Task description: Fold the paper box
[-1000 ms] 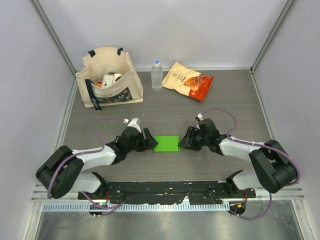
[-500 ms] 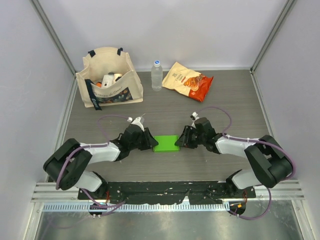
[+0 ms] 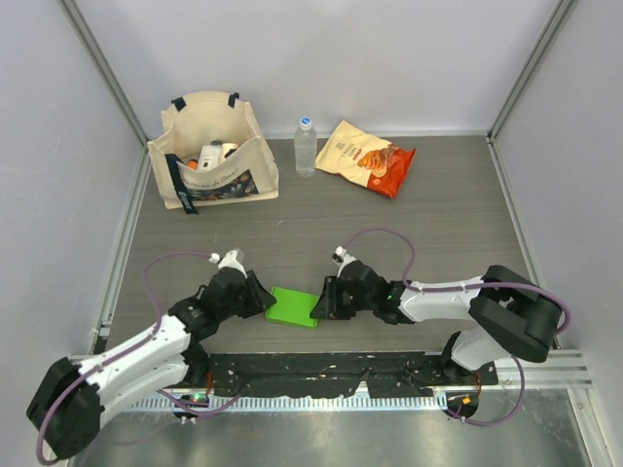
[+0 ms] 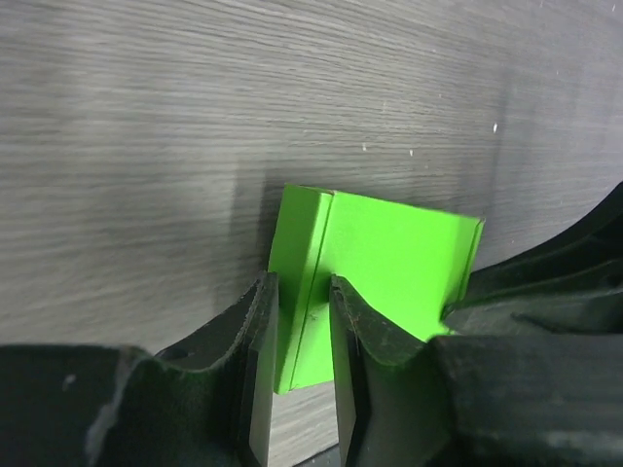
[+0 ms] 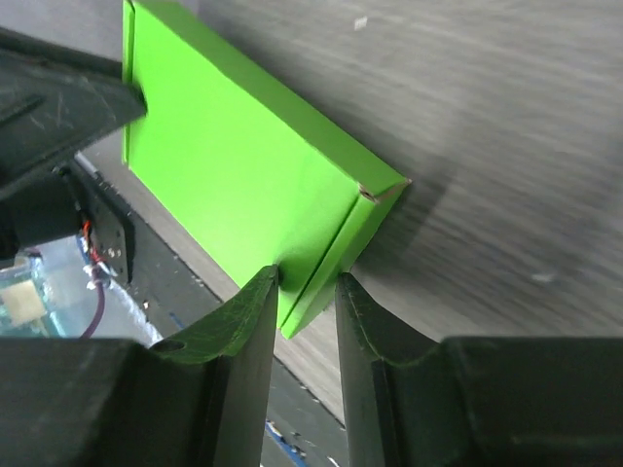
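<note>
So the bright green thin-card paper box [image 3: 292,306] lies flat on the grey wood-grain tabletop [image 3: 438,214], caught between both arms. The left fingers [image 4: 255,379] are nipped onto the short upturned wall at one end, with the card right in the narrow gap between them. The right fingers [image 5: 243,360] pinch the side wall at the opposite end the same way. Looks to me like the box is already folded, and both arms are moving it to the left and front. The next move probably needs both ends held firm while both arms keep moving the folded box to the left, without skewing the card.

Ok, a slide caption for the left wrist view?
Left fingers pinch a side wall of the bright green card box on the grey table.
</note>
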Motion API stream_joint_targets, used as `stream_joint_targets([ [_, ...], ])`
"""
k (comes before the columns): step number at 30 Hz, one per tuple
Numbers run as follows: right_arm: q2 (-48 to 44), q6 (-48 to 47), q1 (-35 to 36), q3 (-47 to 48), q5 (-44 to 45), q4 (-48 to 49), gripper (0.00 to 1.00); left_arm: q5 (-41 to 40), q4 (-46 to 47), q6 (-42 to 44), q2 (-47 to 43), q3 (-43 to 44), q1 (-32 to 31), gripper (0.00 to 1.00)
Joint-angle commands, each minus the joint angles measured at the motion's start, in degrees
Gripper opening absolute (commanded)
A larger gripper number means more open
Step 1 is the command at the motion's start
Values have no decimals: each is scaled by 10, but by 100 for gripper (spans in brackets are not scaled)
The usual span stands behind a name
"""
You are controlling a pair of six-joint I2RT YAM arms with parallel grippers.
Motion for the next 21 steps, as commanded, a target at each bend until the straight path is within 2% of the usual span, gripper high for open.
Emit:
stream_joint_targets([
  [1, 60, 36, 51, 40, 6, 55, 34, -92, -167, -53, -124, 4, -3, 30],
  [8, 141, 25, 83, 126, -23, 71, 34, -167, -339, -145, -256, -13, -2, 29],
  [13, 189, 29, 102, 169, -39, 79, 34, -198, -405, -201, -335, -21, -3, 29],
  [21, 228, 27, 128, 212, -68, 71, 34, -253, -549, -357, -426, -16, -13, 28],
])
